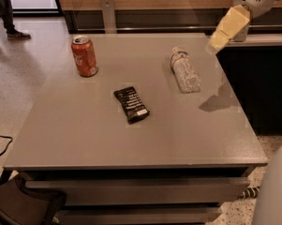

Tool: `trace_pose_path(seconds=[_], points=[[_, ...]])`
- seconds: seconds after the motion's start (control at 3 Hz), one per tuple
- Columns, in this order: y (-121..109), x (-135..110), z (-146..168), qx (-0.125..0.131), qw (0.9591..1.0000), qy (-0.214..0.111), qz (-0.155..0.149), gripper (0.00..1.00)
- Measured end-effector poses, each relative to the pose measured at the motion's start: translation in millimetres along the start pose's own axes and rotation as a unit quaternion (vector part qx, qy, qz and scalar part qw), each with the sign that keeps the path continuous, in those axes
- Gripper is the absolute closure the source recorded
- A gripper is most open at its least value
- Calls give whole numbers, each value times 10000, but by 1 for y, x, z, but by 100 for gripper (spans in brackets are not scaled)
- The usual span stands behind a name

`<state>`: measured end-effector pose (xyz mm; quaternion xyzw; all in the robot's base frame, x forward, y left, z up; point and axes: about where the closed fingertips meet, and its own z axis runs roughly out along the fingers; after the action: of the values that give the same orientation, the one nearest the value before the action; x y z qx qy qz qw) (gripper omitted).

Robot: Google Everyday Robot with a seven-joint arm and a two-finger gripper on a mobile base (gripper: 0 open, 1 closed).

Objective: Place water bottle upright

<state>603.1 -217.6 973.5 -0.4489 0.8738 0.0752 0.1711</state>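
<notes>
The water bottle [184, 71] lies on its side on the grey table [84, 130], right of centre toward the back, its white cap pointing to the far edge. It is clear and ribbed with a thin label band near the cap. My gripper [214, 45] hangs in the air at the upper right, above the table's right edge, a little right of and above the bottle. It touches nothing.
A red soda can [84, 56] stands upright at the back left. A black snack packet [131, 104] lies flat near the middle. A wooden wall and counter run behind the table. A person's legs [4, 11] show at the far left.
</notes>
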Motion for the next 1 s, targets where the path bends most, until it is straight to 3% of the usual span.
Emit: trace_pose_path(seconds=[0.33,0.67,1.0], points=[[-24,-31,-9,366,9976,-143,577,0],[-45,-51,0,738,9887,67,1304,0],[-52,-59,8,872,9815,193,1696,0]])
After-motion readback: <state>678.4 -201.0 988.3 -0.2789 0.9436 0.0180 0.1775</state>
